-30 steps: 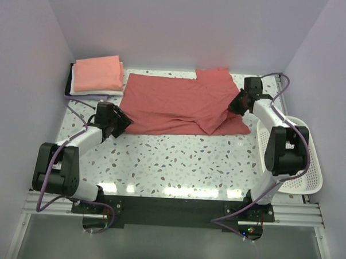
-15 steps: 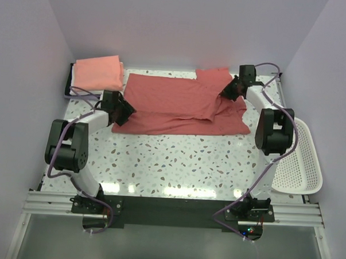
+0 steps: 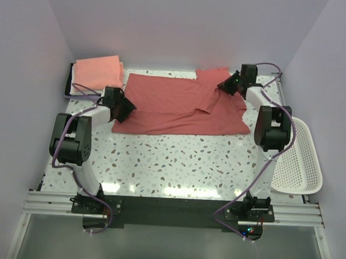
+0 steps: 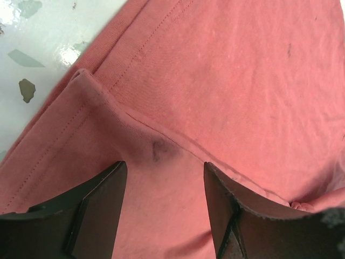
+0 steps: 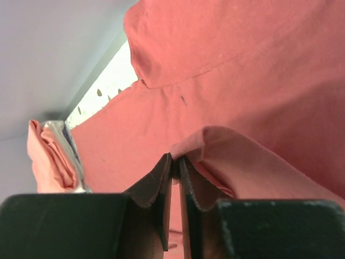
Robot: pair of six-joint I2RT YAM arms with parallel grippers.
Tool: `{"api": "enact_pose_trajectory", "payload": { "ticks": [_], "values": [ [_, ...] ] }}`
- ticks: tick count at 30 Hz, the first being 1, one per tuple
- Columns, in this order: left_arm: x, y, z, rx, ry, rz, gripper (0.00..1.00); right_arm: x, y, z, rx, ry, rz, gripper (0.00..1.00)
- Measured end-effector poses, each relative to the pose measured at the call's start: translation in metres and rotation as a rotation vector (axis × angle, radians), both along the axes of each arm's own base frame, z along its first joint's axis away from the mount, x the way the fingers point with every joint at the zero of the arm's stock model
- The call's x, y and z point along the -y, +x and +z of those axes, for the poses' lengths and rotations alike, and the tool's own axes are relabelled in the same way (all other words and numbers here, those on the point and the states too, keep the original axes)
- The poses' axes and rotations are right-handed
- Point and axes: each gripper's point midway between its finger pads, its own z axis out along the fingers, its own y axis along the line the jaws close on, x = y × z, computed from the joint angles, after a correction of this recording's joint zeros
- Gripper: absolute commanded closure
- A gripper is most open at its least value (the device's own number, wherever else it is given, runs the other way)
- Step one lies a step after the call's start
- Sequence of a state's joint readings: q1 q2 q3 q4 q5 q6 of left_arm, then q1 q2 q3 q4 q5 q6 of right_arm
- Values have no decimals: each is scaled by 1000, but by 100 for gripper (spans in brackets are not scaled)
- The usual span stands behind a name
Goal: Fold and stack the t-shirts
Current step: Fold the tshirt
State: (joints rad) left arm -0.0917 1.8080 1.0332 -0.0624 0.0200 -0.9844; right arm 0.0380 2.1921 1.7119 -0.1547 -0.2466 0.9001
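Speckled white table [image 3: 177,164], lavender walls [image 3: 183,27], red t-shirt [image 3: 163,100]

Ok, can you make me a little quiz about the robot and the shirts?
1. True or false: the left hand is open, with the red t-shirt under it.
2. Which colour tee lies on top of the folded stack? A salmon-pink, B green, C black.
3. Fill in: the white basket sits beside the ____ arm.

Key: 1 true; 2 A; 3 right.
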Motion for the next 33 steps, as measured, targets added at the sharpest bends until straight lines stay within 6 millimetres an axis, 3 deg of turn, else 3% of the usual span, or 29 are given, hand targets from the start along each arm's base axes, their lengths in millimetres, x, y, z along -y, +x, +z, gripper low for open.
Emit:
{"api": "enact_pose_trajectory", "payload": {
  "ticks": [2,5,8,15,22,29,33],
  "values": [
    [0,0,0,-1,0,1,37,-1,3,-4,3,14,1,77],
    [-1,0,0,-2,2,1,37,-3,5,-15,-7,28,6,49],
    [-1,-1,-1,-4,2,2,37,-3,5,-19,-11,30,15,38],
    [-3,-1,-1,-5,7,1,37,0,-2,-19,0,-15,42,36],
    [-4,0,2,1,6,2,37,-2,-58,-13,-28,-72,74,32],
    [-3,1,16,35,3,2,37,-35,-90,-38,-75,-92,157,28],
    [-4,-1,21,45,2,2,37,-52,-96,-45,-81,-97,192,28]
  ]
}}
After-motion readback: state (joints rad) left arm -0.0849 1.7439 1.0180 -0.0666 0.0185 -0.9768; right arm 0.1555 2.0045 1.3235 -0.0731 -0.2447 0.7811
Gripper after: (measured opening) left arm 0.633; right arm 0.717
